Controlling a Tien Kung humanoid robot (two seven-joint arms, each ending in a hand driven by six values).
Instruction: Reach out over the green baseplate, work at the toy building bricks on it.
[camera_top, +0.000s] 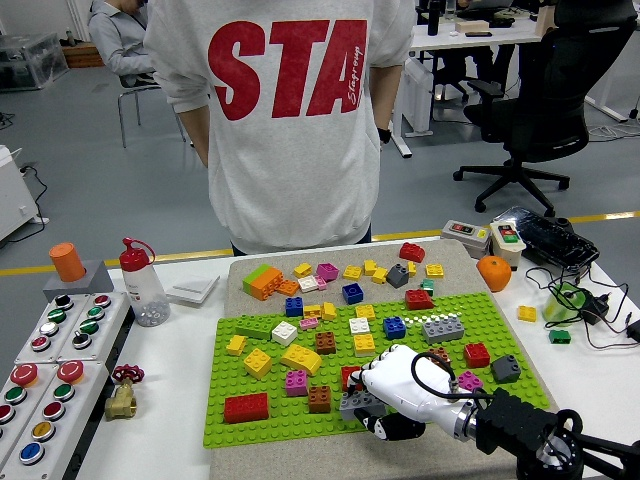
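The green baseplate (250, 425) lies on a beige mat in the middle of the table. Several bricks stand on it: a red one (246, 407) at the front left, yellow (300, 357), brown (319, 399), pink (295, 381), blue (394, 327), light grey (442, 328) and dark grey (505, 368). My right hand (372, 402), white with a black forearm, lies low over the plate's front middle, just in front of a small red brick (349, 376). It hides what is under it. My left arm is out of view.
Loose bricks (352, 272) lie on the mat (455, 262) behind the plate. A person in a grey sweatshirt (290, 120) stands at the far side, hands out of view. A button panel (50, 350), a bottle (142, 285) and a brass valve (122, 395) stand at left; cables and an orange (493, 272) at right.
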